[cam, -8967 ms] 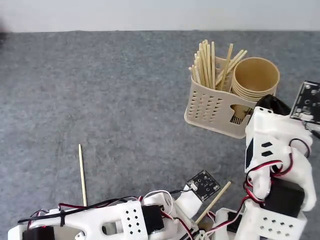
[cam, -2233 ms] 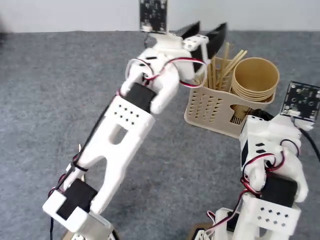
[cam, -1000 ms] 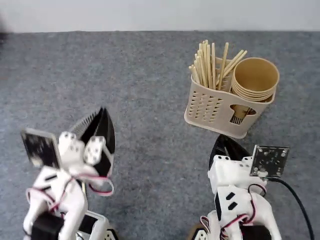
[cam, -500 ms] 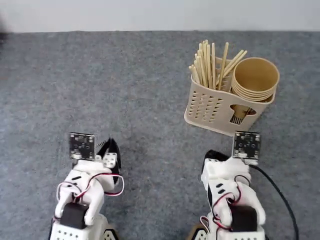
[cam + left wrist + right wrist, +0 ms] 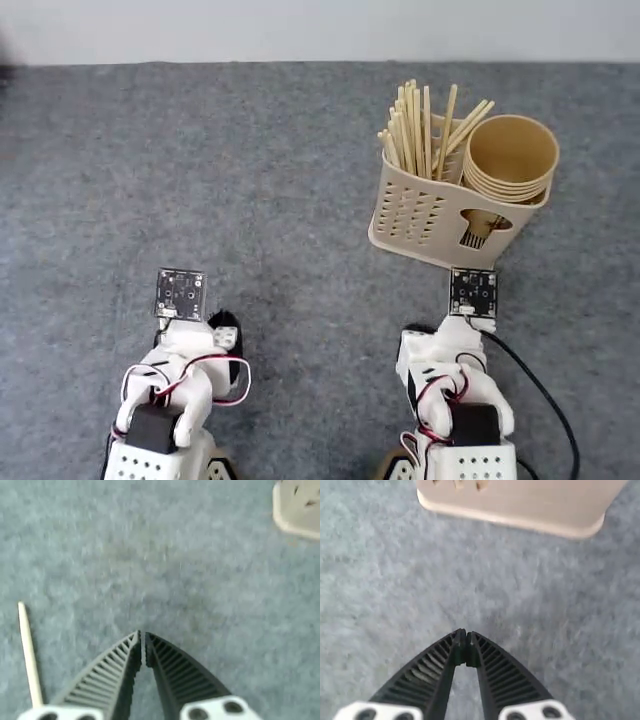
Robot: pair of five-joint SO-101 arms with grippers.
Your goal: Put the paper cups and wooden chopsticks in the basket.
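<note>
The beige basket stands at the back right, with several wooden chopsticks upright in one compartment and a stack of paper cups in the other. One loose chopstick lies on the grey carpet beside my left gripper, which is shut and holds nothing. That arm sits folded at the front left, its gripper low over the carpet. My right gripper is shut and bare too, pointing at the basket's base. Its arm is folded at the front right, gripper just short of the basket.
Grey carpet covers the whole table, with open room across the left and middle. A pale wall runs along the far edge. A corner of the basket shows in the left wrist view.
The left arm has drawn back from over the basket to the front left and folded down, fingers now closed. The right arm has also folded down lower at the front.
</note>
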